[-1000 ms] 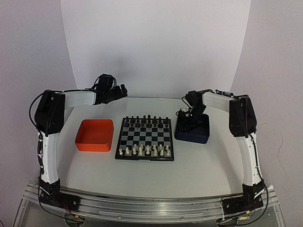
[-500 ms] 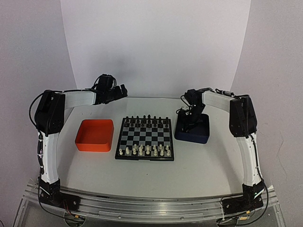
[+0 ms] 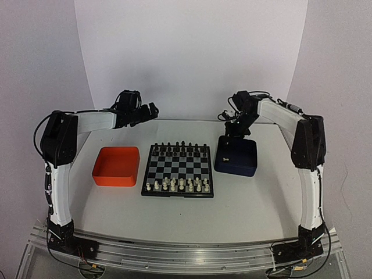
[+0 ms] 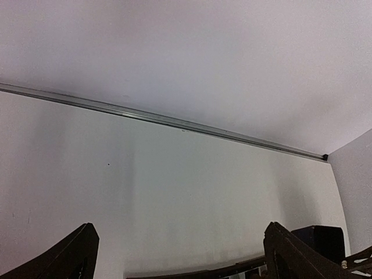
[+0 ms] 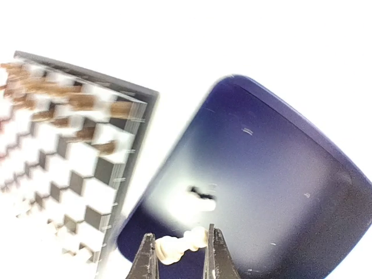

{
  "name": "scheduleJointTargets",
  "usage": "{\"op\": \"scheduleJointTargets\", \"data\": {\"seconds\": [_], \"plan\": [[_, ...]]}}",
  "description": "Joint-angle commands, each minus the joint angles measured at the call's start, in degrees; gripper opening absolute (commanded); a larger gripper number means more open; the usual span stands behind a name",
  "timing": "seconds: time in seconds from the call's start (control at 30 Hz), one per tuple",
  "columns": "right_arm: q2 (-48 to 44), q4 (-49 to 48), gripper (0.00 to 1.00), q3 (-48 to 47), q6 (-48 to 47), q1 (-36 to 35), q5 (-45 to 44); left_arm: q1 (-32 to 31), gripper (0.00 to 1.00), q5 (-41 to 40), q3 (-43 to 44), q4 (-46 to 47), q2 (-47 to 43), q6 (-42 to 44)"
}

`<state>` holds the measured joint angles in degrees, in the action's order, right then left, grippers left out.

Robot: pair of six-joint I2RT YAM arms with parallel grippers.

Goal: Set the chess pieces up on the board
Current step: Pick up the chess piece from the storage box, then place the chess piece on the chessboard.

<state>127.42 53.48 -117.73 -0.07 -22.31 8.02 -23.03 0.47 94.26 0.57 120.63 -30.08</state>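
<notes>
- The board (image 3: 177, 170) sat mid-frame in the top view.
- Dark blue tray (image 3: 237, 158) was just right of it, with a spare piece (image 5: 203, 200) lying inside.
- Left gripper (image 3: 148, 110) hung upper left, spread wide with nothing in it.
- Right gripper (image 5: 180, 256) pinched a cream-white piece (image 5: 177, 243) above the tray. Looked like the carry step; next it'd need a free near-side square.

Motion blur smears the board (image 5: 70, 174) and the loose chess piece in the tray. The bottom edge crops the left gripper (image 4: 181, 233).

No legible text, label, brand or number anywhere, though right wrist view perhaps too blurry for certainty.
</notes>
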Motion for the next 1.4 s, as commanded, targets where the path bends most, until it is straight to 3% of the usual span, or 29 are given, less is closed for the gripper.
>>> {"op": "scheduleJointTargets", "data": {"seconds": [0.0, 0.13, 0.27, 0.37, 0.47, 0.6, 0.9, 1.13, 1.37], "plan": [[-10.44, -5.16, 0.02, 3.12, -14.67, -1.07, 18.04, 0.44, 1.00, 14.81, 2.27, 0.19, -5.36, -1.61], [-16.39, -12.36, 0.03, 10.78, -28.61, -5.09, 21.35, 0.46, 0.97, 37.07, 5.77, -4.59, -4.28, -2.41], [-22.66, -19.65, 0.04, 22.45, -46.74, -10.20, 25.39, 0.11, 0.95, 64.27, -3.35, 16.83, -5.09, -16.83], [-25.79, -22.60, 0.04, 27.65, -53.01, -11.22, 31.87, -2.73, 0.90, 73.75, -7.25, 25.32, -4.56, -25.47], [-26.19, -22.85, 0.03, 27.02, -51.87, -11.85, 36.19, -7.02, 0.84, 77.98, -8.37, 26.05, -4.99, -27.13], [-27.82, -22.94, 0.05, 28.15, -51.14, -12.74, 39.14, -10.91, 0.79, 78.42, -8.62, 15.25, -7.04, -18.49], [-28.56, -22.91, 0.05, 28.61, -51.82, -13.93, 40.96, -15.12, 0.60, 77.99, -12.25, 9.44, -11.58, -11.27], [-29.49, -22.94, 0.05, 29.92, -52.05, -14.62, 40.59, -15.12, 0.39, 76.71, -13.59, 12.87, -11.41, -14.12], [-29.07, -22.91, 0.05, 29.86, -52.15, -15.14, 40.54, -15.12, 0.31, 76.72, -14.68, 17.96, -10.94, -17.75]]}}
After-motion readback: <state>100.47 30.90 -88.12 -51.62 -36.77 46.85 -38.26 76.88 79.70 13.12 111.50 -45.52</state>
